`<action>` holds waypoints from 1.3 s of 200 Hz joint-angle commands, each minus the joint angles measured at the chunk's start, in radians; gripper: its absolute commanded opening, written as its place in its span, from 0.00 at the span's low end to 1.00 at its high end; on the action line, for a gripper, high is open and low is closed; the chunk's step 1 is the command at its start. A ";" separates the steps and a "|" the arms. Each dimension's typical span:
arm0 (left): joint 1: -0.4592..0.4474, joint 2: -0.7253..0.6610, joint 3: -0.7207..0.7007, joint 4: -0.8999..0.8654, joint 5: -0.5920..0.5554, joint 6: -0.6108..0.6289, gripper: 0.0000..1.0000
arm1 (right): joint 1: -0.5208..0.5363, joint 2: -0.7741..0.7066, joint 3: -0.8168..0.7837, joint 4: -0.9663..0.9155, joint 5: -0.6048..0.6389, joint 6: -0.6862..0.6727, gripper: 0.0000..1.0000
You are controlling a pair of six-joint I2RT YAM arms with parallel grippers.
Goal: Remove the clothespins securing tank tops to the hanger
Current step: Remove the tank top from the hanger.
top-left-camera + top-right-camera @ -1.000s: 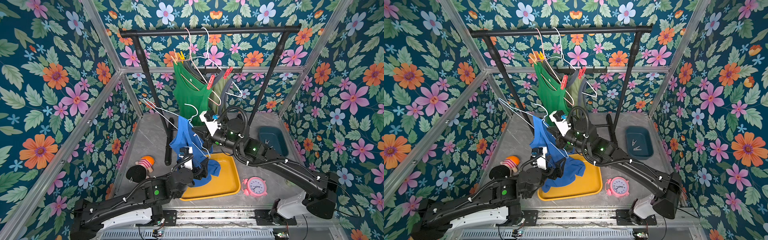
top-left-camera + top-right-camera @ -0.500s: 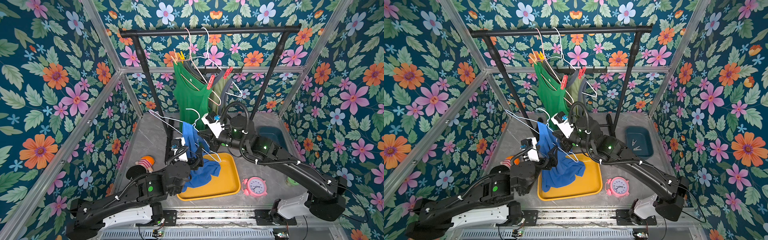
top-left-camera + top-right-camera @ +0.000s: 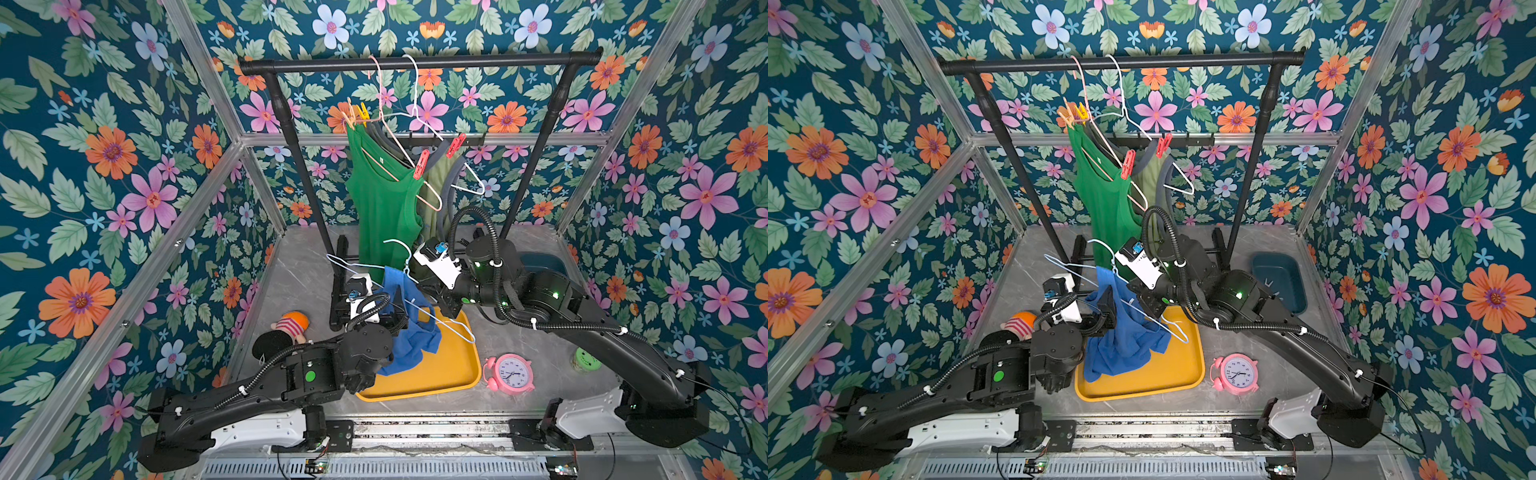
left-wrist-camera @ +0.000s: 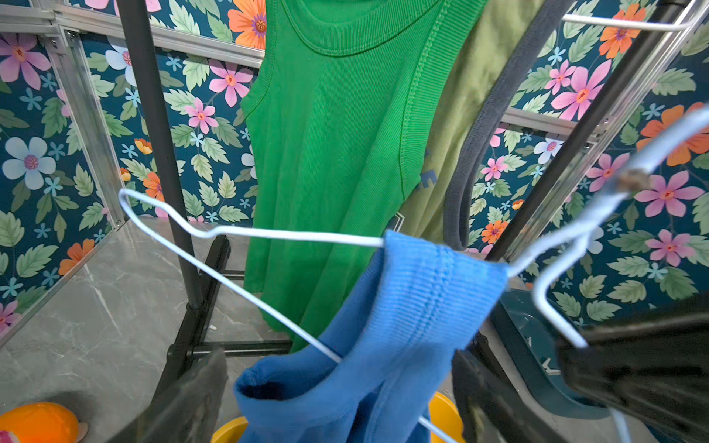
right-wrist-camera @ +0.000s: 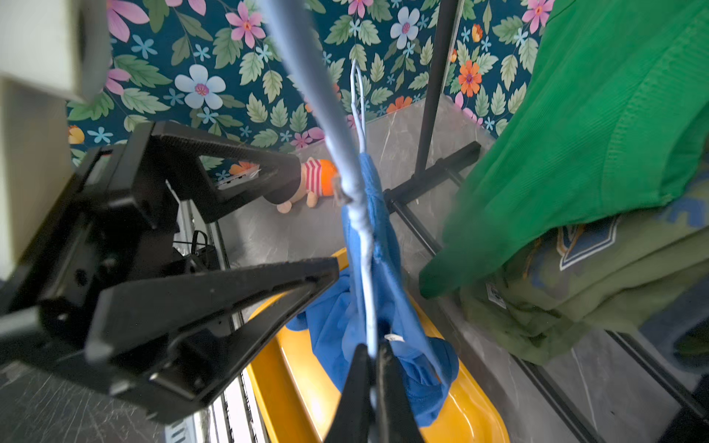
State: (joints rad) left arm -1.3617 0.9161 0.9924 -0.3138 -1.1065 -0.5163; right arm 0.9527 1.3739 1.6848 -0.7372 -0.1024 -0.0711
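A bright green tank top [image 3: 384, 208] and an olive tank top [image 3: 436, 183] hang on wire hangers from the black rail [image 3: 415, 64]. Two red clothespins [image 3: 422, 164] [image 3: 456, 145], a yellow clothespin [image 3: 363, 112] and a peach clothespin [image 3: 348, 118] clip them. My right gripper [image 5: 370, 356] is shut on a pale blue wire hanger [image 5: 364, 268] [image 3: 449, 326]. One strap of the blue tank top [image 3: 409, 332] [image 4: 414, 307] hangs over this hanger, and its lower part lies in the yellow tray. My left gripper [image 4: 337, 402] [image 3: 374, 303] stands open with the blue fabric between its fingers [image 5: 230, 291].
The yellow tray [image 3: 449, 374] lies at the front middle with a pink alarm clock [image 3: 510, 374] to its right. A striped doll [image 3: 286, 328] lies at the left. A teal bin [image 3: 1281, 282] sits at the back right. A small green jar [image 3: 585, 359] stands near the right arm.
My right gripper has carried the hanger and blue top slightly right and lower. The left gripper has risen a little beside the top and stays open.
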 commanded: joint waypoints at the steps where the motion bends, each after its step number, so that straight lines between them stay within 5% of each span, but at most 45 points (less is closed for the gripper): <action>1: -0.004 0.006 0.000 -0.021 -0.043 -0.006 0.94 | 0.003 -0.009 0.015 -0.046 -0.003 -0.006 0.00; 62: -0.087 -0.096 -0.106 0.192 0.101 0.167 1.00 | 0.004 -0.014 0.042 -0.087 0.076 -0.011 0.00; 121: -0.088 -0.022 -0.055 0.247 0.232 0.278 1.00 | 0.009 -0.028 0.060 -0.106 -0.031 -0.002 0.00; 178: -0.089 -0.029 -0.055 0.244 0.036 0.243 1.00 | 0.016 -0.045 0.055 -0.129 -0.034 -0.024 0.00; 260: -0.088 0.024 -0.034 0.216 0.004 0.250 0.99 | 0.031 -0.048 0.076 -0.180 -0.065 -0.038 0.00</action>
State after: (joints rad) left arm -1.4509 0.9268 0.9485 -0.0868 -1.0657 -0.2611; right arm 0.9791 1.3270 1.7523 -0.9138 -0.1543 -0.0883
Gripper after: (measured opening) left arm 0.992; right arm 0.061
